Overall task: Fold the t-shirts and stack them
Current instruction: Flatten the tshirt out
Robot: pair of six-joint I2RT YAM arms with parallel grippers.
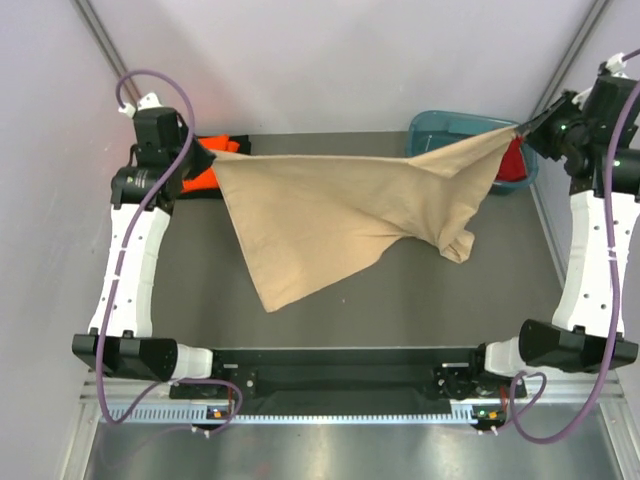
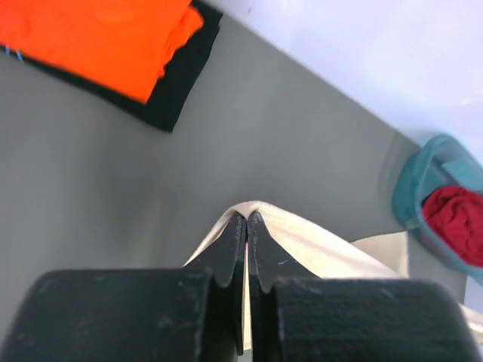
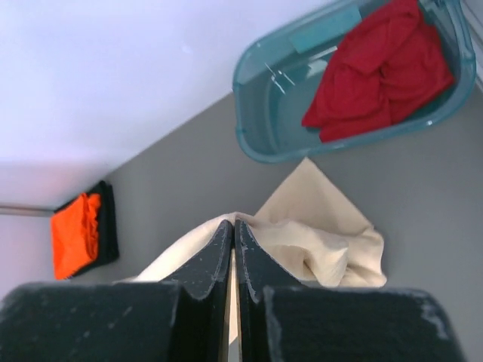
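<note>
While left end effector [image 1: 207,157] and right end effector [image 1: 524,127] pinch the beige t-shirt [image 1: 340,200], it half-hides the tub [image 1: 440,126].

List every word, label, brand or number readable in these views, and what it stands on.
No text is readable.
The beige-tan cloth t-shirt, bright orange t-shirt, black t-shirt beneath it, dark red t-shirt and teal plastic tub bear no visible print.
Tiny orange marks at the arm bases are too small to read.

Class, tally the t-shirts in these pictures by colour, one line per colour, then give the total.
beige shirt: 1
orange shirt: 1
black shirt: 1
red shirt: 1
Total: 4
</note>
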